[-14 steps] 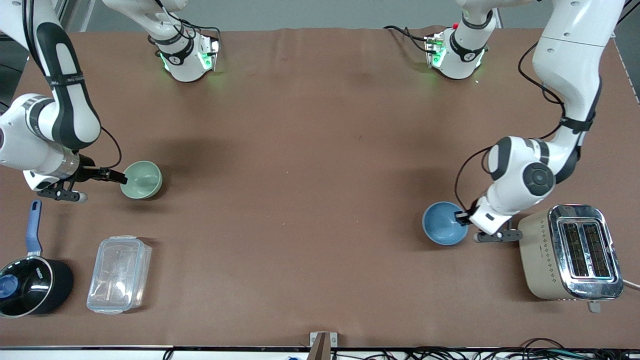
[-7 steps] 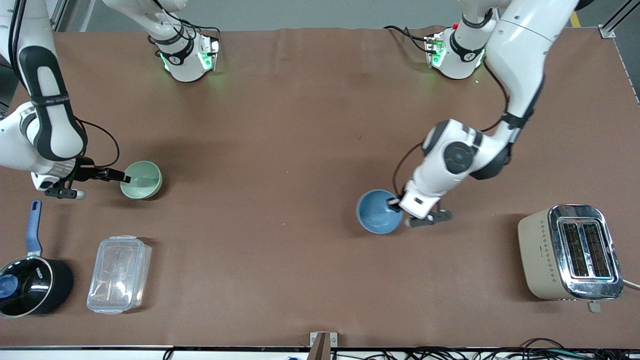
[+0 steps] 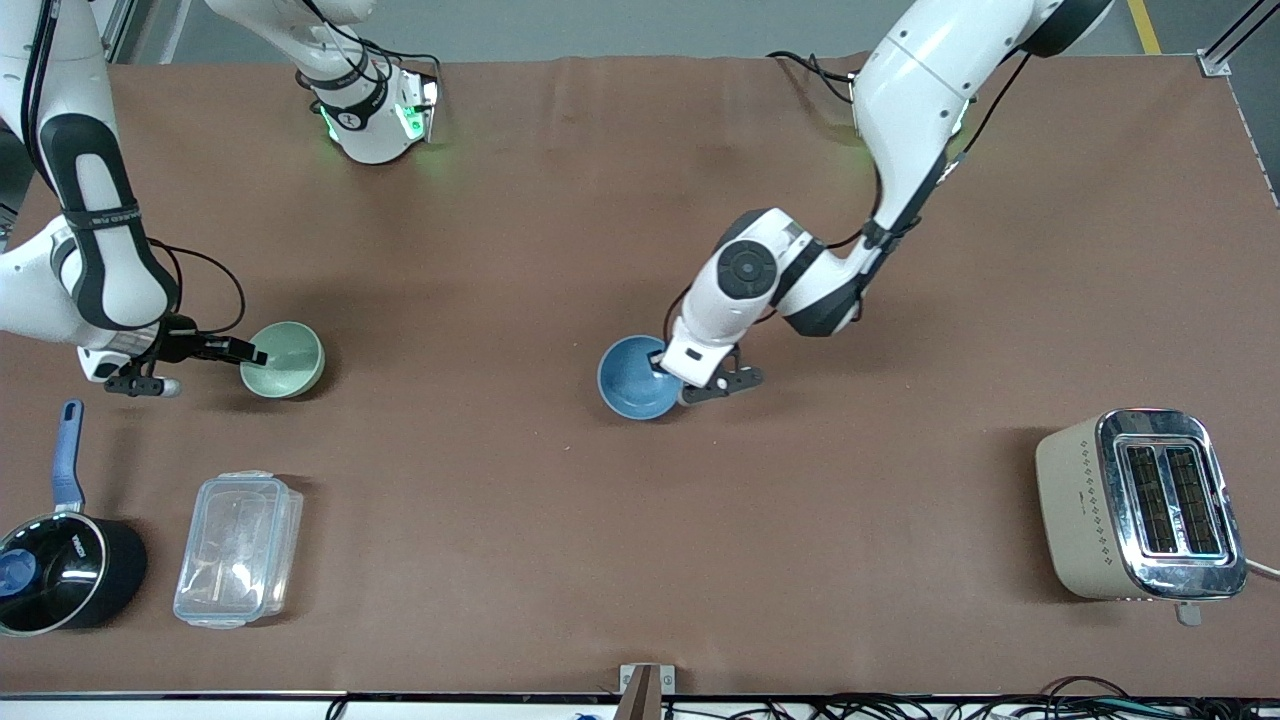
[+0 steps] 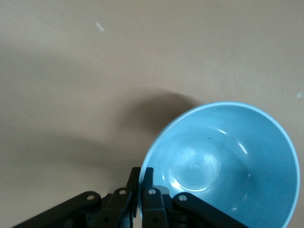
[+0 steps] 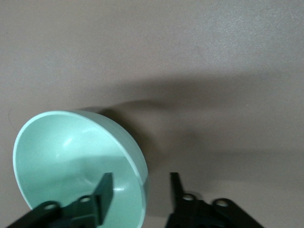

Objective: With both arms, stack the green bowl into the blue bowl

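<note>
**A robot test bench set with kitchenware**

A laboratory is indicated. Two white arm bases with green lights [image 3: 375, 115] are bolted along a counter [image 3: 640, 560] covered in plain brown sheeting, and loose cables [image 3: 1000, 708] are trailed along its edge. Household props are laid out on it: a toaster [image 3: 1140, 505], a black saucepan [image 3: 60, 570] and a clear plastic box [image 3: 238, 550].

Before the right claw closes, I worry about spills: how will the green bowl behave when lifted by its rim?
The green bowl looks stiff and probably light. Its smooth wall may slip between the right claw fingers, which straddle the rim, open. Held at one edge, it will likely tilt.
</note>
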You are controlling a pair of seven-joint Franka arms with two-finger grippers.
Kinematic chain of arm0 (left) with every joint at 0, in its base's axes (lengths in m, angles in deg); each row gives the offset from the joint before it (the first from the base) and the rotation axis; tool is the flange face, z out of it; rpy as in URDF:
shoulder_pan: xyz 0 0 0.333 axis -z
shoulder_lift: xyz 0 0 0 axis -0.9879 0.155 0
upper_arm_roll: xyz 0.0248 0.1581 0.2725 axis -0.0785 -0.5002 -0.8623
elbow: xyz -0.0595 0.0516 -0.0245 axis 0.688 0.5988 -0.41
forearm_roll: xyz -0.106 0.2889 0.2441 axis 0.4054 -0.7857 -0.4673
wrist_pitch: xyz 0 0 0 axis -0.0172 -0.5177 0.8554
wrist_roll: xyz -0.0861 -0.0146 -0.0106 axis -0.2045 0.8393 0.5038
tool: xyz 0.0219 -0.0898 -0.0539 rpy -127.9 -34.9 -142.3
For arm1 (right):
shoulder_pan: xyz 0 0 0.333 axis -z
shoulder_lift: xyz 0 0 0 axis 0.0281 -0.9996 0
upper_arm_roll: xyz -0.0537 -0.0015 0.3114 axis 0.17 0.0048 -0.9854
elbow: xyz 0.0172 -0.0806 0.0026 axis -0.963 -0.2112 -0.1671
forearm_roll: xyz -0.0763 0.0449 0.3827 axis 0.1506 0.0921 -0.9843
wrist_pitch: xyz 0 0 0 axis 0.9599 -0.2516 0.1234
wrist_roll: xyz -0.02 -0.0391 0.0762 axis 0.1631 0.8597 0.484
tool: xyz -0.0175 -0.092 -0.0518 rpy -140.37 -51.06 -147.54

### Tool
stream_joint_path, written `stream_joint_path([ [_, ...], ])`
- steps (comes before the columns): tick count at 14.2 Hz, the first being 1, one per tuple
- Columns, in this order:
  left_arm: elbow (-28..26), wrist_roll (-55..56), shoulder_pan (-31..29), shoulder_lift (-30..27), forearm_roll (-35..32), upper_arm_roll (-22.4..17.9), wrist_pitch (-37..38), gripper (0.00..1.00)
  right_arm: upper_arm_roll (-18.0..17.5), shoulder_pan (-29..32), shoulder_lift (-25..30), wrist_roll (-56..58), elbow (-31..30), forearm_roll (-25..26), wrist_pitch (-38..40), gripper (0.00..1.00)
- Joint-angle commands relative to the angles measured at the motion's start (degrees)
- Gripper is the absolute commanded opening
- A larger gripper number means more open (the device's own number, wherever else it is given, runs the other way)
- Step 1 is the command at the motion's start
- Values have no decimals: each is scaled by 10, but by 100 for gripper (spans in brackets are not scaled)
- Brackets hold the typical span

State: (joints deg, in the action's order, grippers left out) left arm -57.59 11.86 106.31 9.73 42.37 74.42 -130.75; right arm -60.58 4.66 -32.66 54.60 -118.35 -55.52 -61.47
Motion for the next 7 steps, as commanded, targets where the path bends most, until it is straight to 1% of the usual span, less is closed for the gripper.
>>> stream_joint_path([
  [1, 49, 25, 31, 35, -15, -18, 0, 0, -1, -3, 8, 13, -11, -17, -1, 4],
  [3, 68, 27, 42, 52, -15, -18, 0, 2, -1, -8, 13, 12, -11, -17, 5, 0],
  [4, 69, 26, 46, 53, -15, -20, 0, 13, -2, -9, 20, 12, -11, -17, 7, 0],
  [5, 69, 26, 45, 53, -16, -23, 0, 37, -4, -9, 29, 9, -10, -17, 16, 0],
  [6, 69, 26, 46, 52, -16, -24, 0, 78, -6, -10, 45, 3, -7, -17, 33, 0],
  [7, 70, 23, 45, 45, -18, -28, 3, 100, -12, -10, 57, -6, -6, -16, 41, 0],
])
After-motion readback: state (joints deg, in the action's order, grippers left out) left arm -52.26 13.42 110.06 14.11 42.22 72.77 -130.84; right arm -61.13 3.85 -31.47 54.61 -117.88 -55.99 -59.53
